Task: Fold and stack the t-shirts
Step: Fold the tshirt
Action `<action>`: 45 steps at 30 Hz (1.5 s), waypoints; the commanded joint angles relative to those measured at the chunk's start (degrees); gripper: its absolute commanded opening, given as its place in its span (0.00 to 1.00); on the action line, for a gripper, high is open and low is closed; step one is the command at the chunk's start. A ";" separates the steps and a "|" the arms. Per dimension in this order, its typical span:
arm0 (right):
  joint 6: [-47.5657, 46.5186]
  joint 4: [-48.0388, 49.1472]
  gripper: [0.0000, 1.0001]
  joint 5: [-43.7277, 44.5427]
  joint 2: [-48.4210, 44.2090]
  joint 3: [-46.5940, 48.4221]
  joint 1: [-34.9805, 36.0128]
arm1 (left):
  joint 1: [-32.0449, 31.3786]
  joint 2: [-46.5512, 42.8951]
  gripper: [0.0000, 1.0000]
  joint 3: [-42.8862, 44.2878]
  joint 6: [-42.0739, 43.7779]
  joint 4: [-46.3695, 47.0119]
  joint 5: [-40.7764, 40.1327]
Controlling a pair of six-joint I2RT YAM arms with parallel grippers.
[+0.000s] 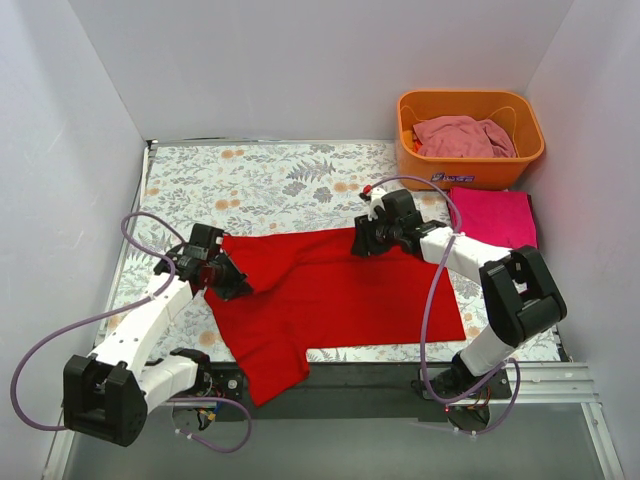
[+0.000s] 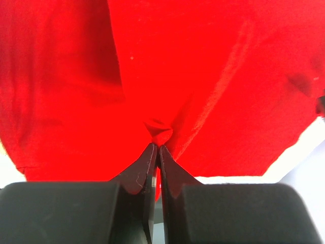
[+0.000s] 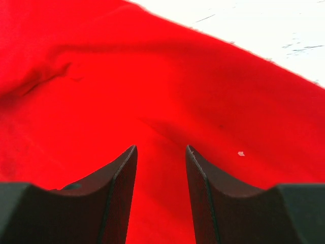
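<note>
The bright red t-shirt (image 1: 330,290) lies spread on the floral tabletop, one part hanging over the near edge. My left gripper (image 1: 232,284) is at its left edge, shut on a pinch of red cloth (image 2: 158,133). My right gripper (image 1: 362,241) is at the shirt's far edge, jaws open over the red cloth (image 3: 167,101) with nothing held. The magenta-pink t-shirt (image 1: 493,218) lies folded flat at the right. The dusty pale pink t-shirt (image 1: 462,136) is bunched in the basket.
The orange plastic basket (image 1: 470,168) stands at the far right corner. White walls enclose the table on three sides. Floral tabletop (image 1: 270,185) shows behind the red shirt. A black bar (image 1: 360,375) runs along the near edge.
</note>
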 commanded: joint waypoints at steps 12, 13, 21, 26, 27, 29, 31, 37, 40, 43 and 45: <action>-0.87 2.06 0.49 -1.62 -3.00 -0.83 -12.69 | -1.14 -2.83 0.29 -3.75 -1.81 2.75 -3.31; -0.79 3.63 0.49 -4.15 -3.00 -1.09 -12.52 | -1.06 -2.31 0.36 -2.44 -1.73 2.75 -5.15; 3.24 7.68 0.49 -8.91 -3.88 -4.78 -7.42 | 5.87 4.36 0.56 3.20 4.06 8.35 -15.27; 10.01 13.29 0.47 -12.08 -2.21 -4.61 -1.02 | 10.72 9.56 0.49 5.75 9.34 10.48 -11.78; 11.06 14.36 0.46 -12.17 -1.25 -4.70 0.13 | 10.72 9.74 0.47 5.40 10.66 10.74 -10.11; 13.35 16.81 0.45 -12.00 -0.10 -4.61 3.20 | 10.28 8.86 0.46 3.57 12.16 10.84 -4.93; 13.88 17.18 0.45 -11.21 2.09 -3.82 4.97 | 7.58 6.07 0.46 2.24 13.82 10.40 -4.46; 14.50 17.44 0.44 -8.93 4.47 -3.11 7.79 | -6.13 1.82 0.53 -0.31 13.04 9.52 -11.75; 14.33 17.44 0.46 -7.35 3.60 -4.25 7.79 | -10.09 3.93 0.56 0.82 11.81 9.25 -14.91; 14.68 17.44 0.49 -6.64 3.07 -4.96 7.79 | -14.74 8.58 0.56 3.19 10.41 9.25 -18.51; 14.77 17.36 0.50 -6.46 2.89 -5.31 7.79 | -18.35 12.89 0.57 4.95 9.44 8.47 -21.06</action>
